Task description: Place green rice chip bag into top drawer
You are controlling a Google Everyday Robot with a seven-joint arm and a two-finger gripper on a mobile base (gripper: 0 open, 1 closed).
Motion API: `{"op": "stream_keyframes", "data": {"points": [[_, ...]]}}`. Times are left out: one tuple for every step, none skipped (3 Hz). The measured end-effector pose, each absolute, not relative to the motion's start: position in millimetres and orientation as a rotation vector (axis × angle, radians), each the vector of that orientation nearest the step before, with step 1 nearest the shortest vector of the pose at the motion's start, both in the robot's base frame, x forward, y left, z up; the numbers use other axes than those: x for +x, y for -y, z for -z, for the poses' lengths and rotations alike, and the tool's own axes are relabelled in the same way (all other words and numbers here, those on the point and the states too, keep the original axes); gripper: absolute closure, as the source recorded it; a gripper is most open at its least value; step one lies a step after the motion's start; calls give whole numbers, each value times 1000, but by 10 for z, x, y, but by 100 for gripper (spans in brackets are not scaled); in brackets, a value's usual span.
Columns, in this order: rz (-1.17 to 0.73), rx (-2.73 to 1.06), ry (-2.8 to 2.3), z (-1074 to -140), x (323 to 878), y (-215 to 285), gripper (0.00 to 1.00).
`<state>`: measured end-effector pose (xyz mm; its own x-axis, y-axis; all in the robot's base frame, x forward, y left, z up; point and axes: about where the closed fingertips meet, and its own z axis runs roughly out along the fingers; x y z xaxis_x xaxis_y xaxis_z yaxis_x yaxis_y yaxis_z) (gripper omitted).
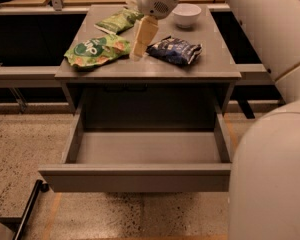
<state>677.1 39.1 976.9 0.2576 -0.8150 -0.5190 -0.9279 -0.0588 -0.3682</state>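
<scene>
The green rice chip bag [96,50] lies on the left part of the grey table top [210,66], puffy, bright green with a round dark logo. The gripper [141,38] hangs over the table's middle, just right of that bag and left of the dark blue bag [175,49], and holds nothing that I can see. The top drawer [135,176] stands pulled out below the table, and its inside is bare.
A flatter olive-green bag [118,20] lies at the back left of the table. A white bowl [186,14] stands at the back right. The robot's white arm [270,39] fills the right side. A dark stand leg [27,211] lies on the speckled floor.
</scene>
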Motion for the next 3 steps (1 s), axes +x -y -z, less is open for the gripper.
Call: {"op": "stream_keyframes", "data": {"points": [[-227,-1894,-1581,-9761,6765,-394,0],[-218,-1832,-1598,-9728,6934,-529,0],[-218,-1757,-1611,-9630,7279,-771,0]]}}
